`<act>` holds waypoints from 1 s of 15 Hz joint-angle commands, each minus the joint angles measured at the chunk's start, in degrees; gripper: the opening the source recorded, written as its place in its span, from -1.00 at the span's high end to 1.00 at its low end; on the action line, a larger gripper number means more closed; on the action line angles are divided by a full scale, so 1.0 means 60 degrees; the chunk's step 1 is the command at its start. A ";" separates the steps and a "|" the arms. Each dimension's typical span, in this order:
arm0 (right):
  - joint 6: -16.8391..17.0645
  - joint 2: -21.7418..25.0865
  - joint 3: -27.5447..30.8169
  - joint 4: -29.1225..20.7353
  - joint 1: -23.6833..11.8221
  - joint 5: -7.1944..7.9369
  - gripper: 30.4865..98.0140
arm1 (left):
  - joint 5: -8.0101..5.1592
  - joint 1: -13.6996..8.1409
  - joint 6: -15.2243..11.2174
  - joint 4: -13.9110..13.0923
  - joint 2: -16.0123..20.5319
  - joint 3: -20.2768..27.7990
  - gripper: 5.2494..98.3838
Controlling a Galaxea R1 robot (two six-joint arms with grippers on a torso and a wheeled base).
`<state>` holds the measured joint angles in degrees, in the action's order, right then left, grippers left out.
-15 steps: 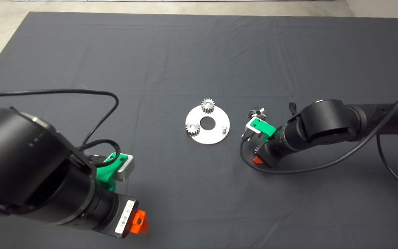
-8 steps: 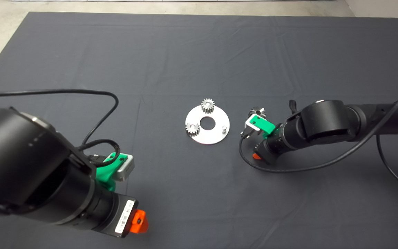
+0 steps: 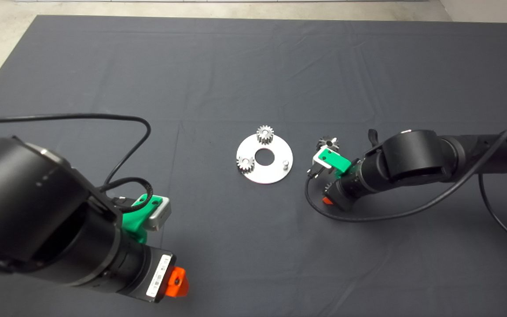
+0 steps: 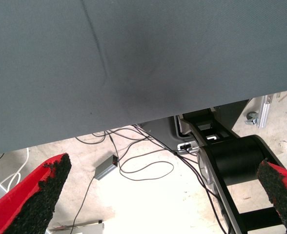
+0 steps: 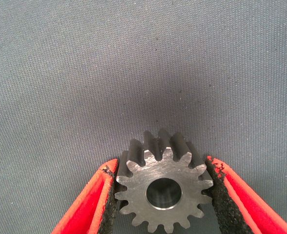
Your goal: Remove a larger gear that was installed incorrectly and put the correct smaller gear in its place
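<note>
My right gripper (image 5: 161, 165) is shut on the smaller gear (image 5: 148, 171), a silver fine-toothed gear with a centre bore, its pads (image 5: 109, 195) pressing opposite teeth just above the mat. In the head view this gripper (image 3: 327, 197) is right of the round silver plate (image 3: 275, 175). The plate carries two more small gears (image 3: 265, 133) (image 3: 245, 164) and a bare pin (image 3: 285, 164). The larger gear (image 3: 327, 142), dark with coarse teeth, lies on the mat just beyond my right gripper. My left gripper (image 3: 175, 281) is parked at the lower left, open and empty.
The dark mat (image 3: 253, 66) covers the table, and bare floor shows past its far edge. A black cable (image 3: 368, 216) loops under the right arm. The left wrist view shows the mat's edge (image 4: 133, 122) with cables and a black stand on the floor.
The right arm has shifted only slightly, with the small gear still in its gripper. The left arm, the plate and the dark gear have not moved.
</note>
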<state>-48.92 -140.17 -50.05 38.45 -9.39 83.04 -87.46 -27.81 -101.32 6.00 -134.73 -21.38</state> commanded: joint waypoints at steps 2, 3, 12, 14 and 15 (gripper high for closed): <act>0.0009 -0.0026 0.0054 0.0271 -0.0135 0.0105 0.52 | -0.0190 -0.0068 0.0011 -0.0033 0.0034 0.0153 -1.00; -0.0006 -0.0026 0.0054 0.0257 -0.0135 0.0119 0.53 | -0.0190 -0.0068 0.0011 -0.0033 0.0034 0.0153 -1.00; -0.0108 -0.0040 0.0039 0.0184 -0.0223 0.0251 0.64 | -0.0175 -0.0068 0.0011 -0.0033 0.0034 0.0153 -1.00; -0.0108 -0.0254 0.0010 0.0169 -0.0267 0.0274 0.65 | -0.0190 -0.0068 0.0005 -0.0033 0.0034 0.0153 -1.00; -0.0123 -0.0348 0.0010 0.0152 -0.0342 0.0339 0.66 | -0.0190 -0.0068 0.0001 -0.0033 0.0034 0.0153 -1.00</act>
<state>-49.36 -140.60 -50.05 38.39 -9.47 84.29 -87.46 -27.78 -101.32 5.98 -134.73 -21.38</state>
